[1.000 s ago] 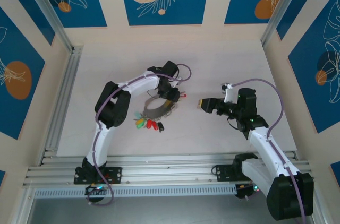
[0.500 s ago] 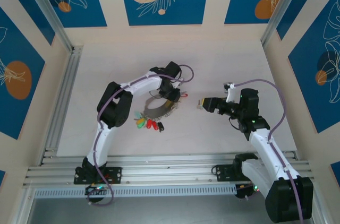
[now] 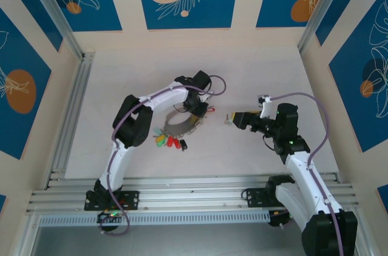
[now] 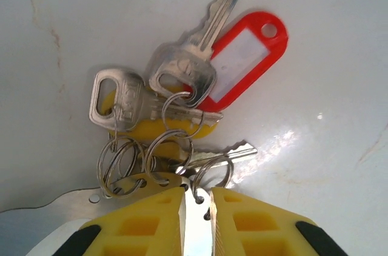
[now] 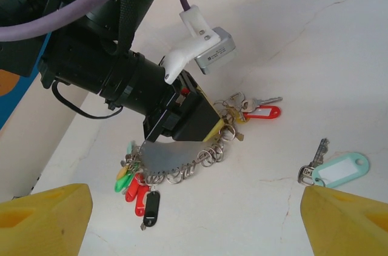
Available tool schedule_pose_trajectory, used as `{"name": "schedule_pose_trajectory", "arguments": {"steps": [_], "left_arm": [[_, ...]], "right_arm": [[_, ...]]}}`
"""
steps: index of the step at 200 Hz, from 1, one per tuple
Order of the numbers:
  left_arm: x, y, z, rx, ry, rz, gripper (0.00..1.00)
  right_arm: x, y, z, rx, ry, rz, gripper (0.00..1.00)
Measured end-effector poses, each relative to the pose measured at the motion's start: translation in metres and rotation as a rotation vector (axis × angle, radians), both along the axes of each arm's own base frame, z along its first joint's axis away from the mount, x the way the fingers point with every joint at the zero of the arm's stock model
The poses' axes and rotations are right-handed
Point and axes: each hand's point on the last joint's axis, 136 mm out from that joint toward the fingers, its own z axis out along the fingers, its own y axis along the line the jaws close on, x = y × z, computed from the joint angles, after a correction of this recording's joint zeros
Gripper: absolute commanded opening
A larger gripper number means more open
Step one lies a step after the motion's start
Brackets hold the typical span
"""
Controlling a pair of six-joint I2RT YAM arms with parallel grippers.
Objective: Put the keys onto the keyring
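The keyring [image 5: 167, 156] is a grey crescent-shaped metal plate lying on the table, its edge hung with split rings. Keys with green, red and black tags [image 5: 136, 186] bunch at its left end, and silver keys with a red tag [image 4: 242, 62] and a yellow tag [image 4: 163, 127] at its right end. My left gripper [image 4: 197, 207] sits on that right end [image 3: 195, 113], its yellow fingers nearly together with the plate's tip in the narrow gap. A loose key with a teal tag [image 5: 339, 169] lies apart to the right. My right gripper [image 5: 194, 225] hovers open, nothing between its fingers.
Both arms work over a pale tabletop [image 3: 254, 74] with fine cracks. An aluminium rail [image 3: 73, 110] borders the left side, and blue-and-cream panels wall the cell. My right gripper [image 3: 230, 119] points left toward the keyring [image 3: 176, 124], a short gap away.
My left gripper is still at the keyring's end and its fingers have narrowed. The right arm has drifted slightly right with its jaws unchanged.
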Motion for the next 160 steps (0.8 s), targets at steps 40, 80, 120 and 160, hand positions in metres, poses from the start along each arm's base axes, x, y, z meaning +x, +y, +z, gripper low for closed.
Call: {"name": "schedule_pose_trajectory", "arguments": {"steps": [40, 80, 120, 160], "left_arm": [[0.003, -0.002, -0.008, 0.02, -0.005, -0.022, 0.28], [0.004, -0.003, -0.008, 0.037, -0.013, -0.039, 0.31], [-0.002, -0.003, -0.011, 0.069, -0.017, -0.071, 0.3], [-0.006, -0.003, -0.012, 0.092, -0.026, -0.098, 0.25]], "right_arm": [[-0.001, -0.002, 0.001, 0.0, -0.002, -0.007, 0.89], [0.0, -0.004, 0.001, 0.0, -0.003, -0.015, 0.89], [0.001, -0.007, 0.001, 0.0, -0.004, -0.026, 0.89], [0.001, -0.008, 0.001, 0.003, -0.002, -0.026, 0.89]]}}
